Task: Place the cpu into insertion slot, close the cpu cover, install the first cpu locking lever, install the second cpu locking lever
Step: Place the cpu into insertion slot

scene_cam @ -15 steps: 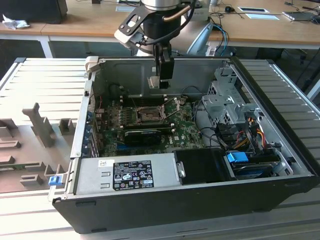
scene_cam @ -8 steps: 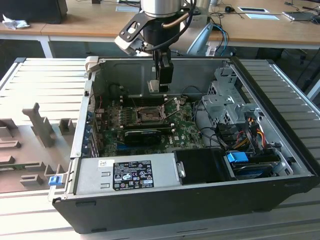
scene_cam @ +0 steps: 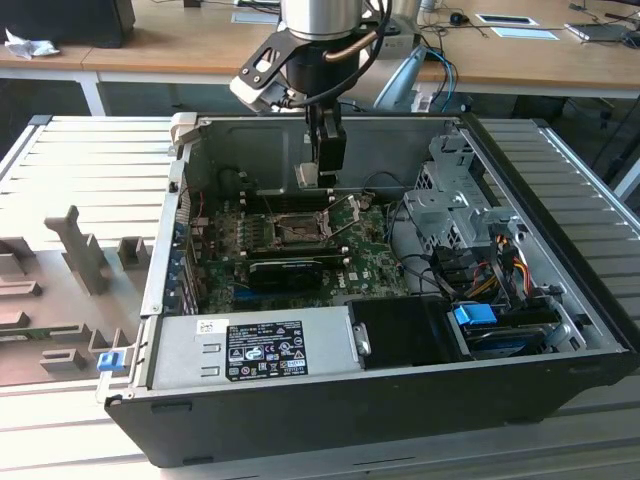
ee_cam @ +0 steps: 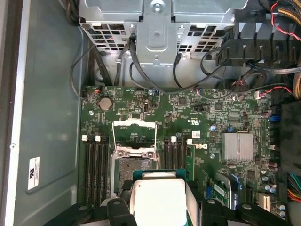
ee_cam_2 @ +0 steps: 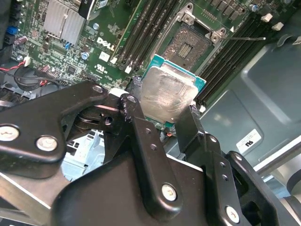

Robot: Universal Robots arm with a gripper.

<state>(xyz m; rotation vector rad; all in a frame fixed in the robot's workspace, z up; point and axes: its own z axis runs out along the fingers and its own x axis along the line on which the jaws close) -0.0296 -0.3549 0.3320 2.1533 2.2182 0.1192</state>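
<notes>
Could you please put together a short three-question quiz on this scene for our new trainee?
1. True or false: the cpu already sits in the insertion slot.
2. The pincer is: A open; B shut on the cpu; C shut on a cable.
3. Fill in: the cpu cover is swung ___ (open or closed).
Key: 1 false, the insertion slot is empty; 2 B; 3 open.
</notes>
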